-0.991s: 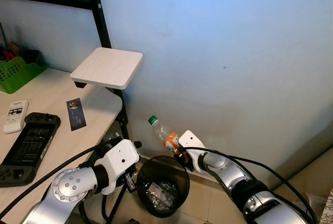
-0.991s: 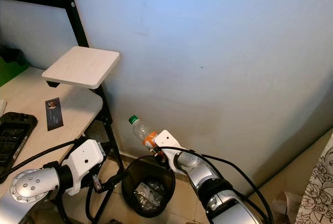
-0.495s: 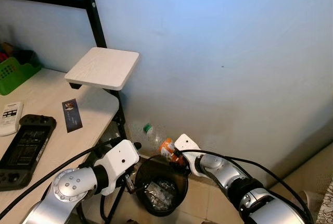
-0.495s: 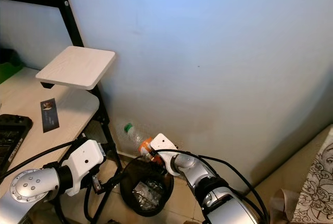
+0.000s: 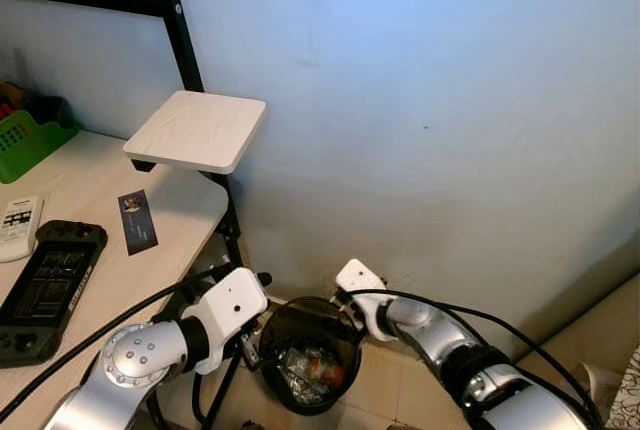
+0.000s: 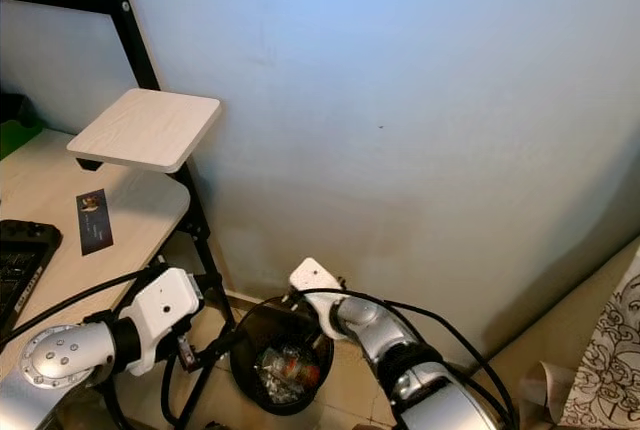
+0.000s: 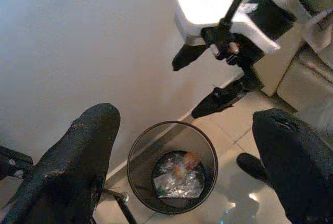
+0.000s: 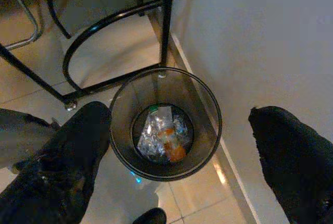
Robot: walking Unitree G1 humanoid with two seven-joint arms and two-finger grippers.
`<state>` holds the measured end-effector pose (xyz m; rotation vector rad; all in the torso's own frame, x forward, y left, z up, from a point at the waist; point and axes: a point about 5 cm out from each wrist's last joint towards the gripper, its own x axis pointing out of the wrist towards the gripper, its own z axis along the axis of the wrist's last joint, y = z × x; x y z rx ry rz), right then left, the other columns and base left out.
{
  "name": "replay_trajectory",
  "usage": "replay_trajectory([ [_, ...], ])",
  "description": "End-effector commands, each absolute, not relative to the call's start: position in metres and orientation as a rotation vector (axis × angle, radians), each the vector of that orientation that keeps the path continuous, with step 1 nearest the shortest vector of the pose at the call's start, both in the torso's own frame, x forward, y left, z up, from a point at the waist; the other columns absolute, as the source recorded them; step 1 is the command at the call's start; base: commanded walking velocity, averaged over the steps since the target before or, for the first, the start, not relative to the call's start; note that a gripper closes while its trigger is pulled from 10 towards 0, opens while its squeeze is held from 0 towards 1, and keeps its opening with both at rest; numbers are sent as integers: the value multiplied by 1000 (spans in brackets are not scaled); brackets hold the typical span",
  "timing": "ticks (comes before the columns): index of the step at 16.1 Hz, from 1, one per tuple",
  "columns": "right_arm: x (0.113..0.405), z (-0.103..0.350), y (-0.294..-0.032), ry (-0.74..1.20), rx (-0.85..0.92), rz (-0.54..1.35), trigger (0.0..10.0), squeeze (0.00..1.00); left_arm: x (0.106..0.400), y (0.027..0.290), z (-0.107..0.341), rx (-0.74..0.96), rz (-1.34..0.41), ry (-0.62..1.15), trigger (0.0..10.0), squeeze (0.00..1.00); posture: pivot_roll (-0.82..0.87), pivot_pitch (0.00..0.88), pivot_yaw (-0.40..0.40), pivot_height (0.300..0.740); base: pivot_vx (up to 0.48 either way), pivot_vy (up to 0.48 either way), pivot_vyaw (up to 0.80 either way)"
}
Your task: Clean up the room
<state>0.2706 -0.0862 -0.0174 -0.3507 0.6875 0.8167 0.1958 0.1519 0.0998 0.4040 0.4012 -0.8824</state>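
- Bottle (image 8: 165, 133) now down inside the bin (image 8: 208, 104), lying among crumpled clear plastic, green cap toward the desk side and orange label up; a second ago held above the rim, half a second ago tipping in.
- Right gripper (image 7: 210, 78) above the bin's rim, close to the wall, fingers spread wide and empty: seen apart both from its own wrist camera and from the left wrist camera.
- Left gripper (image 7: 182, 146) on the other side of the bin, beside the desk leg (image 5: 233, 240), fingers also spread with nothing between them.
- Meaning for the task: this piece of rubbish is dealt with; drop looks complete, nothing hanging on the rim.
- Still on the desk (image 5: 90, 165): a remote control (image 5: 14, 226), a black handheld game console (image 5: 45, 280), a small card (image 5: 137, 221) and a green basket (image 5: 28, 133) at the far edge; a small wooden shelf (image 5: 196, 130) fixed to the black frame above.
- Likely next: pull the right arm back from the bin and look for more litter, though none is plain here.
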Motion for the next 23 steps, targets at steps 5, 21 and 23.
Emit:
replay_trajectory([
  [5, 286, 56, -146, 285, 50, 343, 10000, 0, 232, 168, 113, 238, -335, 238, 10000, 0, -62, 0, 30, 740, 0, 0, 0],
  [21, 253, 104, -150, 151, 42, 121, 10000, 0, 246, 172, 115, 247, -140, 199, 10000, 0, -62, 0, 70, 740, 0, 0, 0],
  [23, 253, 104, -149, 159, 30, 131, 10000, 0, 246, 172, 115, 246, -144, 200, 10000, 0, -59, 0, 70, 740, 0, 0, 0],
])
